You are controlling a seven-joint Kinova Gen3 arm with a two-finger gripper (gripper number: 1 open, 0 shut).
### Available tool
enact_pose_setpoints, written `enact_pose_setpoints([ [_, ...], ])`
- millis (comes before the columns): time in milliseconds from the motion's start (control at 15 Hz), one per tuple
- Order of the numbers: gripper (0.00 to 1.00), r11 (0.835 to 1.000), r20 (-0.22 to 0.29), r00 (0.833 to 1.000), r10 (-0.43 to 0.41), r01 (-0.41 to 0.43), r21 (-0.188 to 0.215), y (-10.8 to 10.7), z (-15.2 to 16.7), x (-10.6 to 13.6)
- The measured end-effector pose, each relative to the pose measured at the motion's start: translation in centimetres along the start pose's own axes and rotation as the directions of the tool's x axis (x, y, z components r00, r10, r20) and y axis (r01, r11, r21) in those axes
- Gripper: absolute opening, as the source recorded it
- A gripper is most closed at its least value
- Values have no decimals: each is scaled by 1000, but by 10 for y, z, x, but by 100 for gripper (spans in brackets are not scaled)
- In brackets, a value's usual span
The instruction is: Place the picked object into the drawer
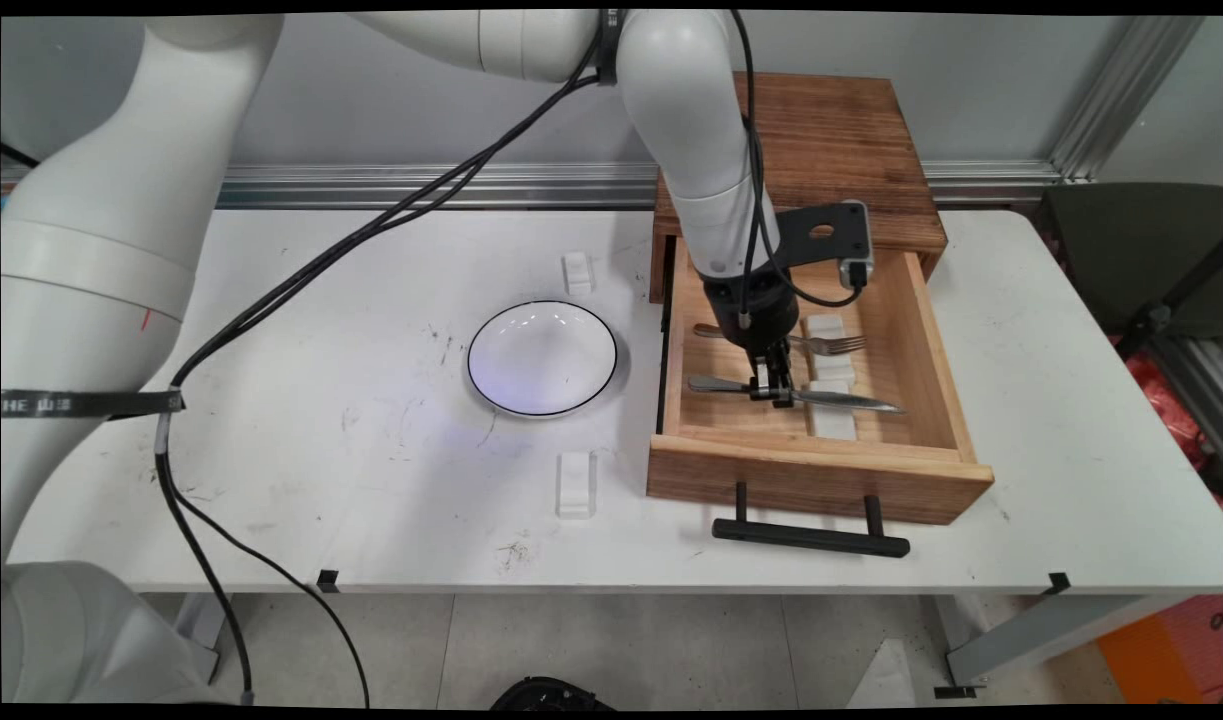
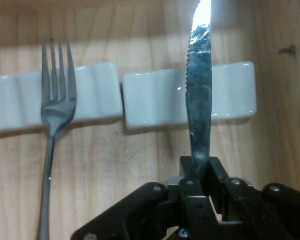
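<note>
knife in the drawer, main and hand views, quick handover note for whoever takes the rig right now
Gripper: shut on the knife, fingers clamped across it near where handle meets blade.
Knife: held up inside the open wooden drawer, its blade above a white rest.
Fork: in the same drawer, behind the knife, its tines on the other white rest.
Black-rimmed white plate: on the table left of the drawer, nothing on it; one small white block behind it, another in front.
</note>
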Motion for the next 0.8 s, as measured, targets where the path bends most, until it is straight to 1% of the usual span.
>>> enact_pose_setpoints([
  [400, 0, 999, -9, 999, -38, 38, -8, -3, 9, -5],
  [467, 100, 999, -11, 999, -42, 41, -8, -4, 10, -6],
  [800, 100, 999, -27, 998, -50, 50, -7, -7, 11, -6],
])
